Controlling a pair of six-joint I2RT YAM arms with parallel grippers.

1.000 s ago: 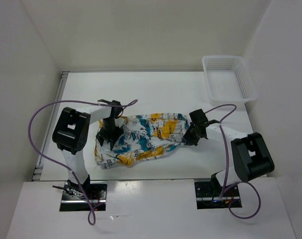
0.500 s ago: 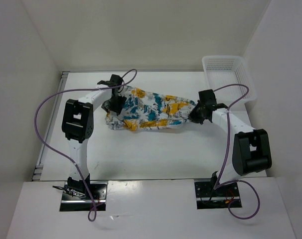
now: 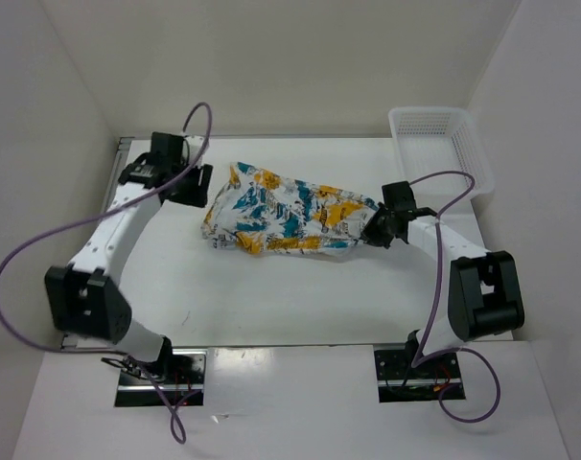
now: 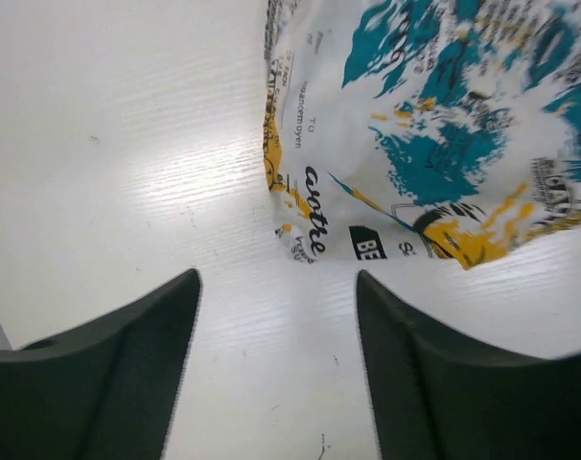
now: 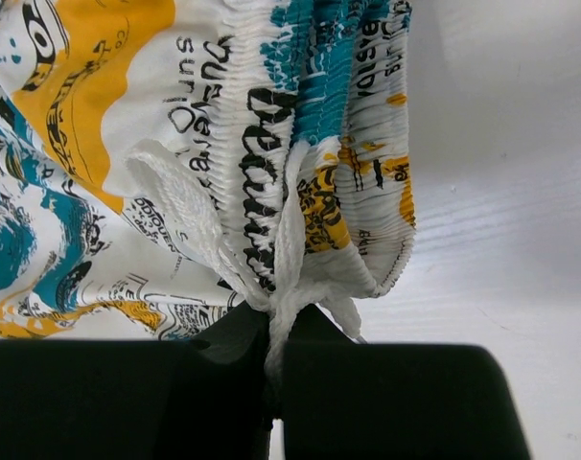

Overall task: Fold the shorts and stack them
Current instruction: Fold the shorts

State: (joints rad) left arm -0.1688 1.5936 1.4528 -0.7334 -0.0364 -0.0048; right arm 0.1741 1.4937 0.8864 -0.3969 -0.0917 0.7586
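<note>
The printed shorts lie wrinkled and stretched across the table's middle. My right gripper is shut on the shorts' right end: in the right wrist view the jaws pinch the white drawstring and gathered waistband. My left gripper is open and empty, just left of the shorts' left edge. The left wrist view shows its two dark fingers spread over bare table, with the shorts' hem ahead of them and apart from them.
A white mesh basket stands at the back right corner. White walls enclose the table on three sides. The left arm's purple cable loops out past the table's left edge.
My left gripper has let go of the shorts and pulled back to the left, open. The shorts were carried toward the back and laid down stretched out. My right gripper still holds their right end.
</note>
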